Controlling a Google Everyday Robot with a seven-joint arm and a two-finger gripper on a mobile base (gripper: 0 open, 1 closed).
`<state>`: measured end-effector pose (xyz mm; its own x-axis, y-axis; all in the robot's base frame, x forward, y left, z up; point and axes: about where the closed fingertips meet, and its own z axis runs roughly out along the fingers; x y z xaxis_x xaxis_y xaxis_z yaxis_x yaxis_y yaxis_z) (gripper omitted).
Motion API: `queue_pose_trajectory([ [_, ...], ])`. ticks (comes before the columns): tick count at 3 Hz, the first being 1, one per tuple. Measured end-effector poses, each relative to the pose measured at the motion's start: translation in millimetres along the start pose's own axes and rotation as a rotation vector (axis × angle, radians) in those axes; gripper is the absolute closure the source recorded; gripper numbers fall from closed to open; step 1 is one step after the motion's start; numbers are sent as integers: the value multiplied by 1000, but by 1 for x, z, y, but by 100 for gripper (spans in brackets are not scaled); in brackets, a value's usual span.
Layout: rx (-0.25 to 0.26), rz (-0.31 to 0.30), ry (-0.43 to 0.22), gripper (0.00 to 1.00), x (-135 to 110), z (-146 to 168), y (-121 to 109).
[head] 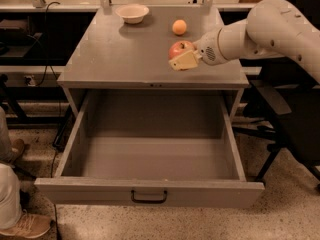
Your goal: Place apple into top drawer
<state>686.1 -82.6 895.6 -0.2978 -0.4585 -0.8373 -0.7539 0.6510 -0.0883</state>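
Note:
The red apple (179,49) with yellowish patches is held in my gripper (182,58) above the right front part of the cabinet top (110,59). The gripper's cream fingers (183,61) are closed around the apple's lower side, and the white arm reaches in from the right. The top drawer (150,156) is pulled fully open below, grey and bare inside, with a black handle (149,198) on its front panel. The apple is well left of the drawer's back right corner, set back from the cabinet's front edge.
A small orange fruit (179,27) and a white bowl (132,12) sit at the back of the cabinet top. A person's leg and shoe (20,219) are at the lower left. A dark chair (290,124) stands to the right of the drawer.

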Motion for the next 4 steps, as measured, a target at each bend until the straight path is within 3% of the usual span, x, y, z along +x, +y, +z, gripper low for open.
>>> queue_pose_trajectory([
  [2,-2,18,20,100,12,-9,12],
  [3,-7,44,81,100,33,-33,46],
  [4,-46,54,138,100,58,-32,83],
])
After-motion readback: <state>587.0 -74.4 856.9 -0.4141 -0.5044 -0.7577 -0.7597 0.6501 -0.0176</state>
